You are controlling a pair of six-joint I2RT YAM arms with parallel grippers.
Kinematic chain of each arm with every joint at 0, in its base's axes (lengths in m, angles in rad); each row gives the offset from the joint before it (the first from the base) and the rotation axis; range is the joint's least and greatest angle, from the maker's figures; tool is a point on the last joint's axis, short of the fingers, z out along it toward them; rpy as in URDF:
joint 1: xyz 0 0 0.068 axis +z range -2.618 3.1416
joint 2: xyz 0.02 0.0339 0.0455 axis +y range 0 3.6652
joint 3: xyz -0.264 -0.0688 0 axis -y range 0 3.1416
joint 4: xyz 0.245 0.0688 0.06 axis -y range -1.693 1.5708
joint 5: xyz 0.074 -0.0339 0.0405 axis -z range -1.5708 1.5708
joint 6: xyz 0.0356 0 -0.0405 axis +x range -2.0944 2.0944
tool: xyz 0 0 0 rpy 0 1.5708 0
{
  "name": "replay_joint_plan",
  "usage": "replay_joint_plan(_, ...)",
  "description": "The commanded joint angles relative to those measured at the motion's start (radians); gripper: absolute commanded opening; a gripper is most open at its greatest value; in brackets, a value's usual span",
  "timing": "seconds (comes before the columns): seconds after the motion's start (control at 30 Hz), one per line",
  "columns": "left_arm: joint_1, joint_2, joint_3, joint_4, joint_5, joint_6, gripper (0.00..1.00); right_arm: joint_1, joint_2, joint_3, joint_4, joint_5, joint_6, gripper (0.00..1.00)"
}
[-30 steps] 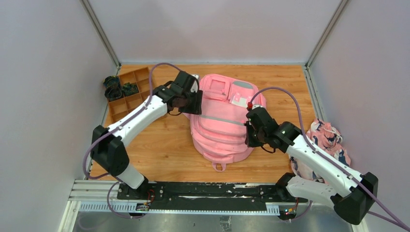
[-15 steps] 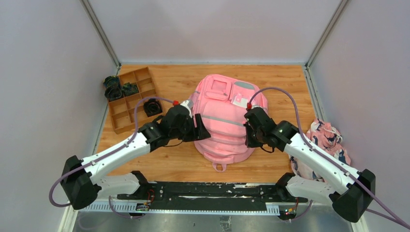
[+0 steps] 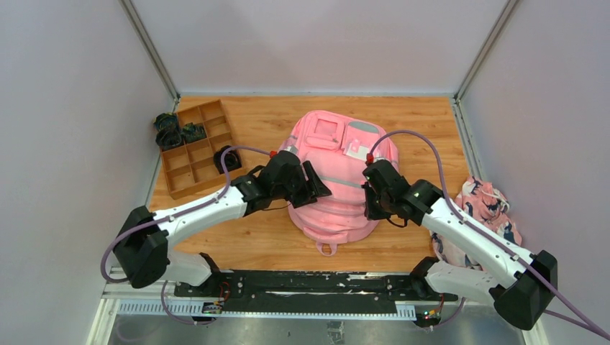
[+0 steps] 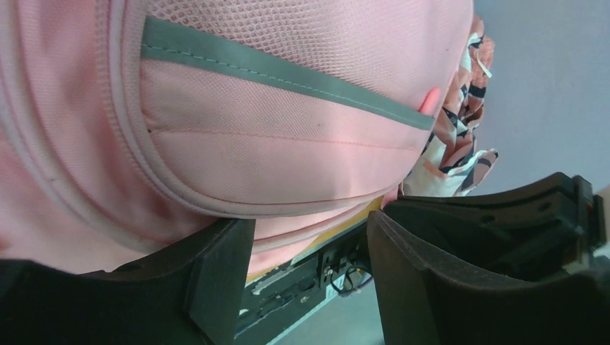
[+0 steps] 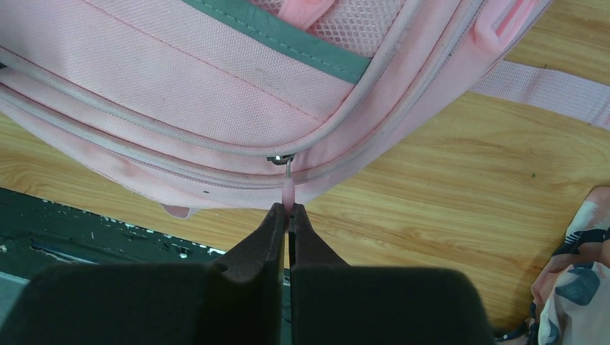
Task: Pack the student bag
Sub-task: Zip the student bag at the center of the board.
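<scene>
While the right jaws are clamped together on the pink zipper pull (image 5: 288,190) at the near right edge of the student bag (image 3: 332,162), the left jaws stand apart at its left side. The bag's bulging front pocket is just ahead of them; whether they touch it I cannot tell. The bag lies flat in the middle of the wooden surface (image 3: 252,230), its hanging loop toward the 2 arm bases. A compartment tray (image 3: 188,154) sits far left, a floral cloth (image 3: 493,205) right.

My pincer (image 5: 288,210) grips the pink zip pull (image 5: 288,190) at the bag (image 5: 144,79) edge, above the wooden table (image 5: 446,180).
</scene>
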Motion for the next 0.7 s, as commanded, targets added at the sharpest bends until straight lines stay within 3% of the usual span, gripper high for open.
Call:
replay_joint_plan(0.0, -0.028, 0.052, 0.001, 0.084, 0.017, -0.083, 0.64, 0.002, -0.006, -0.004, -0.014, -0.008, -0.011, 0.0)
replay_joint_plan(0.13, -0.032, 0.063, -0.01, 0.105, -0.017, -0.117, 0.62, 0.001, -0.025, -0.017, -0.016, -0.008, -0.006, 0.0)
replay_joint_plan(0.2, -0.015, 0.048, -0.018, 0.104, -0.057, -0.103, 0.54, 0.001, -0.037, -0.021, -0.027, -0.001, -0.004, 0.0)
replay_joint_plan(0.27, 0.022, 0.022, -0.03, 0.102, -0.069, -0.068, 0.4, 0.001, -0.05, -0.024, -0.048, 0.023, -0.003, 0.0)
replay_joint_plan(0.4, 0.121, -0.008, -0.054, 0.093, -0.03, 0.019, 0.0, 0.001, -0.08, -0.033, -0.067, 0.039, -0.009, 0.0)
replay_joint_plan(0.57, 0.243, -0.025, -0.071, 0.045, 0.037, 0.151, 0.0, -0.007, -0.102, -0.068, -0.074, 0.158, 0.013, 0.0)
replay_joint_plan(0.67, 0.346, -0.026, -0.055, 0.001, 0.128, 0.232, 0.0, -0.02, -0.097, -0.076, -0.064, 0.154, 0.003, 0.0)
